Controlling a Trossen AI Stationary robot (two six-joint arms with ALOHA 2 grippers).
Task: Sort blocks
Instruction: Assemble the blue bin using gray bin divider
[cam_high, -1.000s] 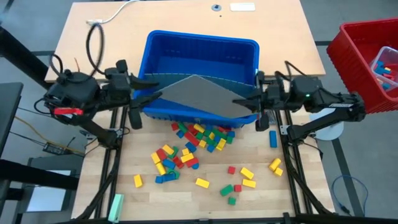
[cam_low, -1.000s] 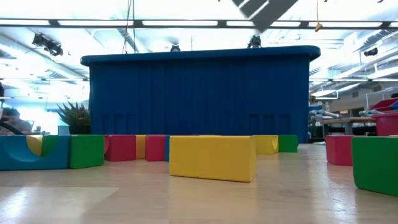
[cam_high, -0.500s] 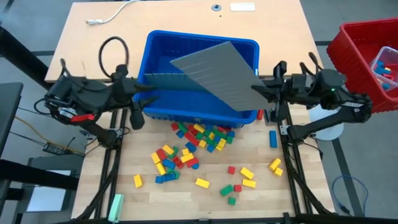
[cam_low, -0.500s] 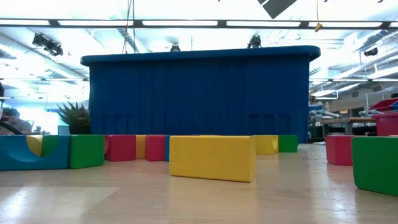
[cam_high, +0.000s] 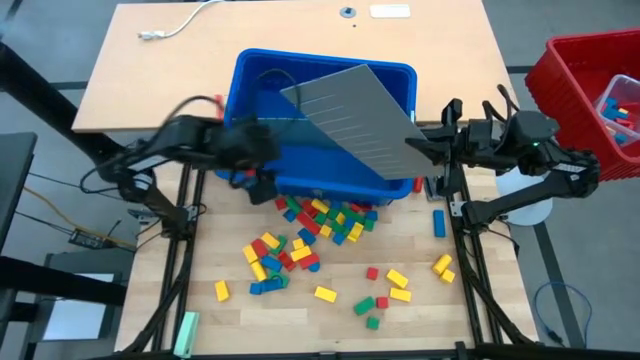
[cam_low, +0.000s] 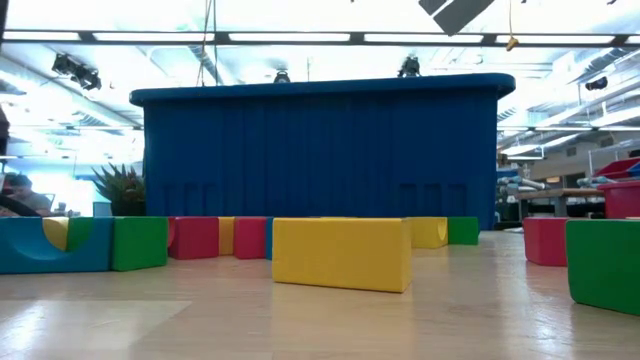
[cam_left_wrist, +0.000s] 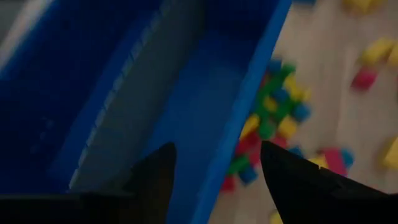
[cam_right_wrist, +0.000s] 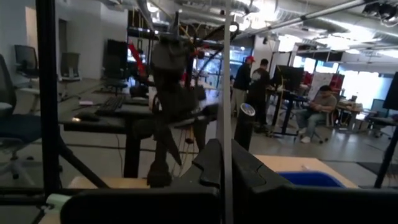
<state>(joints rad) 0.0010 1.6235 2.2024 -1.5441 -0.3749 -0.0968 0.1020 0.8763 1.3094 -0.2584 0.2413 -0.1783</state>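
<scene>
The wooden table carries a blue bin at its centre. A flat grey ridged panel is held tilted above the bin's right half, its lower right corner pinched edge-on between the pressed-together fingers of the right gripper, just outside the bin's right wall. A second grey ridged panel stands inside the bin, along its left part. The left gripper hangs over the bin's front left rim; in the left wrist view its two dark fingers are spread apart, straddling the blue wall, with nothing between them. A red crate sits off the table's right edge. The blocks, in red, yellow, green and blue, lie scattered on the table in front of the bin, thickest just beside its front wall.
</scene>
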